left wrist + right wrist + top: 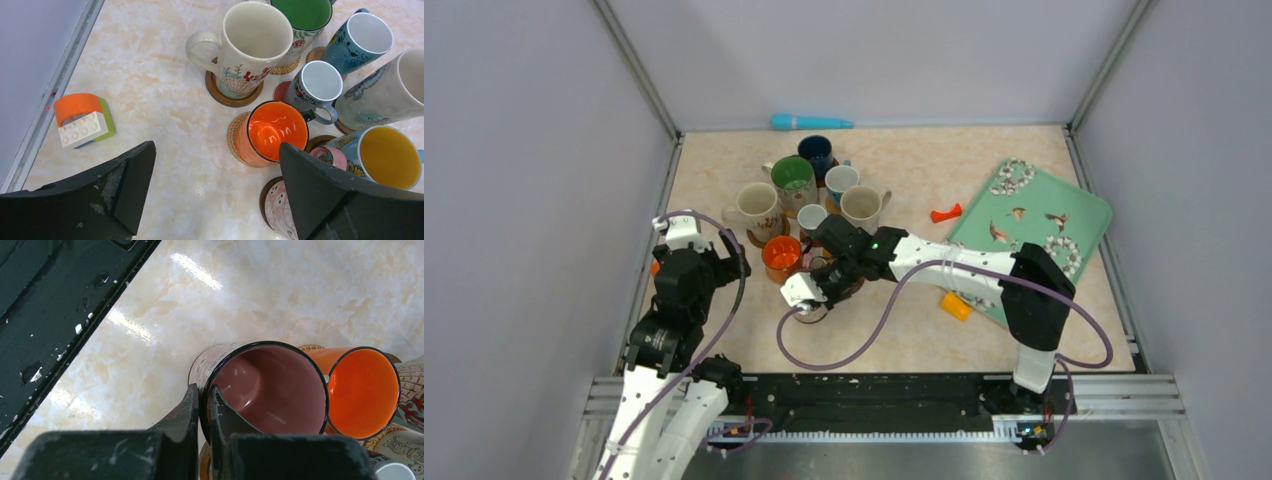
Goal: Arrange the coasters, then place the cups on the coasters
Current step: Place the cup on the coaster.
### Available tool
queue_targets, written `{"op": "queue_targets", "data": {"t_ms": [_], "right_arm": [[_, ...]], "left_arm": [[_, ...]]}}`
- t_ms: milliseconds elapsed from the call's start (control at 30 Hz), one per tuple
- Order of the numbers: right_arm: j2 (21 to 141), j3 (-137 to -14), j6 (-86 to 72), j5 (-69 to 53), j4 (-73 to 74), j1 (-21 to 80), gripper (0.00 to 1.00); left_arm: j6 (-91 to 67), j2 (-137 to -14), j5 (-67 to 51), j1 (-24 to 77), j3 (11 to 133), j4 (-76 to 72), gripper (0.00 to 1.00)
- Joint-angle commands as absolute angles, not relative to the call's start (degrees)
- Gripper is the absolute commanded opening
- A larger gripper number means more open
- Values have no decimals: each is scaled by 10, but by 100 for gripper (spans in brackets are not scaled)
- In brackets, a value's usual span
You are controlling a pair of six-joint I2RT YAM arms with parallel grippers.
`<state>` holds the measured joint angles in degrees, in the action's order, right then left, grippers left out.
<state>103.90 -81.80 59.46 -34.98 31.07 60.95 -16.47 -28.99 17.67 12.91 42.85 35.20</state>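
Currently right gripper (205, 395) pinches the rim of the pink cup (270, 390), just beside the orange cup (362, 390). Set it flat and centered on the dark coaster (263, 194) before releasing. Left gripper (216, 150) gapes wide, empty.

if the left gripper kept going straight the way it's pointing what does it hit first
Probably bare table: the open left gripper angles down at a patch with nothing on it. Skimming level instead, it would likely catch the orange mug on its woven coaster; depth is unclear.
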Motion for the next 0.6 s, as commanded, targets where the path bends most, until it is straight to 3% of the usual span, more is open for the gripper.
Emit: {"op": "queue_targets", "data": {"t_ms": [0,567], "right_arm": [[1027,-861,618,-387,270,604,0],[1035,-864,616,-379,273,602,0]], "left_arm": [[-169,-285,183,131,446,346,99],[-168,-284,182,131,446,345,99]]}}
